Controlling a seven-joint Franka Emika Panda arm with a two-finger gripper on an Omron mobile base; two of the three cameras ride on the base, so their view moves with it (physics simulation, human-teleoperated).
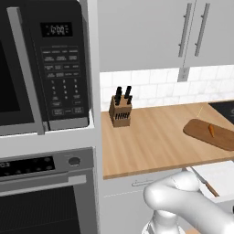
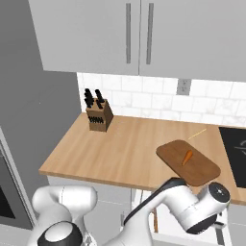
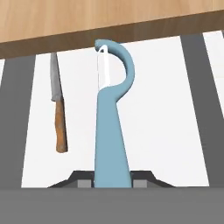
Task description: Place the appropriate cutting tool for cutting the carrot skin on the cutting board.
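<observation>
Gripping the light blue peeler (image 3: 112, 131) by its handle, the gripper (image 3: 113, 183) is hovering beside the brown-handled knife (image 3: 58, 109).

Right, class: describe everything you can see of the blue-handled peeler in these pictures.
In the hand view, the peeler has a long light blue handle that looks like plastic, curving into a hooked head around a slim silvery blade. Its handle end sits between the gripper's jaws. It points toward the counter edge, above a white drawer, with a brown-handled knife lying alongside, apart from it.
</observation>
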